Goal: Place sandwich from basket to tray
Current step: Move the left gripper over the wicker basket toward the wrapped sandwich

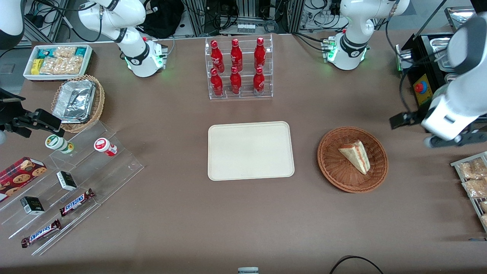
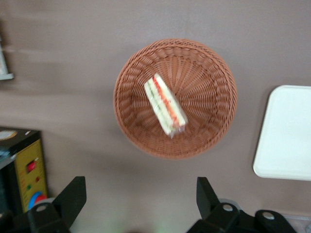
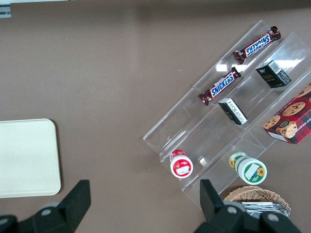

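Reddish-brown wicker makes up the round basket (image 1: 352, 159), which sits on the brown bench (image 1: 228, 220) toward the working arm's end, and the sandwich (image 1: 355, 156) lies inside it, a pale bread wedge with its red-orange and green filling showing along the cut edge. From the wrist camera the sandwich (image 2: 165, 104) lies roughly in the middle of the basket (image 2: 204, 73), its long side slanting across the weave. The cream tray (image 1: 250, 150) lies flat beside the basket, a strip of bare bench between them, and nothing rests on it. The left arm's claw (image 2: 141, 204) hangs above the bench just outside the basket's rim, well above the sandwich and touching nothing; its two dark fingers (image 2: 73, 196) stand wide apart. Farther from the front camera than the tray stands a clear rack of six red bottles (image 1: 237, 68). Toward the parked arm's end, a lighter wicker basket holds foil containers (image 1: 75, 101), a white bin carries snack packets (image 1: 57, 61), and a stepped clear stand displays Snickers bars (image 1: 76, 202), small boxes and two little jars.
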Robot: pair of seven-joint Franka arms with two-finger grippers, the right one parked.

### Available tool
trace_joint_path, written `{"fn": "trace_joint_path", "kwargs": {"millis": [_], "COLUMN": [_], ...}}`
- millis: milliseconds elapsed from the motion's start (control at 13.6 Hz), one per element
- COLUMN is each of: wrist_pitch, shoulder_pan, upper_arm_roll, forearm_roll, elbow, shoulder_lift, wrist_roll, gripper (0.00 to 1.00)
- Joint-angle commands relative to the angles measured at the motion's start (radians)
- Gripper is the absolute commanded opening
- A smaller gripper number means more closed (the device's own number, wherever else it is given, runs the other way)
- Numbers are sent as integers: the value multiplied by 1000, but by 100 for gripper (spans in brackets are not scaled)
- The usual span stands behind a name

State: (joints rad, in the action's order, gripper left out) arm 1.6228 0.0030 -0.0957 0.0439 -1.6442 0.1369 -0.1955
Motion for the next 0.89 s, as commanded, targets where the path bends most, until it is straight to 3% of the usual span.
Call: {"fn": "trace_joint_path", "kwargs": {"millis": [0,369,590,811], "wrist_pitch": [151,397,659,778], "shoulder_pan": [2,0,-6,-21], "upper_arm_roll": [-6,-6,-7,-10], "forearm_roll": [16,27,27,27], "elbow": [-164,-391,-570,-631], "shoulder_lift": [-36,-59,-79,-68], "wrist_roll": [-80,-280,-434,-579], "gripper": [100,100,100,100]}}
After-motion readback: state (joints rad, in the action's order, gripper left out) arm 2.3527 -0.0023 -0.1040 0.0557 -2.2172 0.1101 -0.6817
